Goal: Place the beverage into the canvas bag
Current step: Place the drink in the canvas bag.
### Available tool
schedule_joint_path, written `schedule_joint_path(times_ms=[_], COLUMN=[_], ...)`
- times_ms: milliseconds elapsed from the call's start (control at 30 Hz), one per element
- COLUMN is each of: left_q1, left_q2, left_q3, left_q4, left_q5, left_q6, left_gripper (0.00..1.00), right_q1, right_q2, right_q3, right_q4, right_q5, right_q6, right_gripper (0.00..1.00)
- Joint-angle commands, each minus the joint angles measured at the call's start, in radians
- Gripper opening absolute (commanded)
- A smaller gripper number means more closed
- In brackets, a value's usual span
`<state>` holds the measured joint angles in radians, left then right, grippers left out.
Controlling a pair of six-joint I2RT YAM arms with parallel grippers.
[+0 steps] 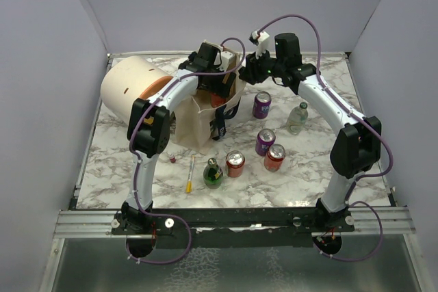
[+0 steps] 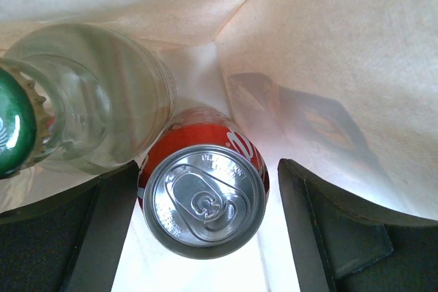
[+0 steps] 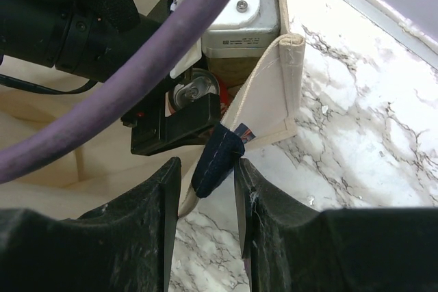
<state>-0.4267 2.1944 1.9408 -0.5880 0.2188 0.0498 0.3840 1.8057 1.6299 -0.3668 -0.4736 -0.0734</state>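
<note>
Cream canvas fills the left wrist view: the bag [image 1: 197, 126] stands at the upper centre of the overhead frame, and the left claw [image 2: 207, 169] reaches down into it. The red can [image 2: 203, 200] sits low and central in that view, between the two dark pads. It stands upright on the bag's floor with its lid facing the camera, so its long axis points straight up the claw's line of reach. The jaws are spread, and a strip of light shows between the can and the pad at the frame's right, so I judge the can to be let go rather than gripped. A clear bottle [image 2: 102, 100] with a green cap stands just beside the can, toward the upper left. In the right wrist view, the right claw [image 3: 205, 163] is pinched on the navy strap [image 3: 215, 158] at the bag's rim, bottom centre, with the left claw's body filling the bag's mouth above it. The next move looks to turn on a straight lift, since the can lies directly under the left claw.
</note>
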Motion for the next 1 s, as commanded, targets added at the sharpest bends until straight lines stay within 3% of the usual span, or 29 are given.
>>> schedule_joint_path(times_ms=[0, 433, 833, 967], left_q1=[0.010, 0.015, 0.051, 0.065], left_q2=[-0.043, -0.121, -0.139, -0.137], left_q3=[0.007, -0.022, -0.019, -0.037], left_q4=[0.019, -0.001, 0.010, 0.022], left_q5=[-0.017, -0.023, 0.057, 0.110], left_q6=[-0.005, 0.014, 0.010, -0.010], left_gripper=[0.85, 0.92, 0.92, 0.86], right_q1=[0.000, -0.002, 0.000, -0.001], right_q2=[0.024, 0.016, 0.013, 0.018], right_q3=[0.003, 0.018, 0.021, 0.026], right_q4=[-0.050, -0.092, -0.083, -0.083], right_q5=[-0.034, -0.041, -0.061, -0.057], right_q6=[-0.042, -0.090, -0.096, -0.099], right_gripper=[0.37, 0.37, 0.38, 0.38])
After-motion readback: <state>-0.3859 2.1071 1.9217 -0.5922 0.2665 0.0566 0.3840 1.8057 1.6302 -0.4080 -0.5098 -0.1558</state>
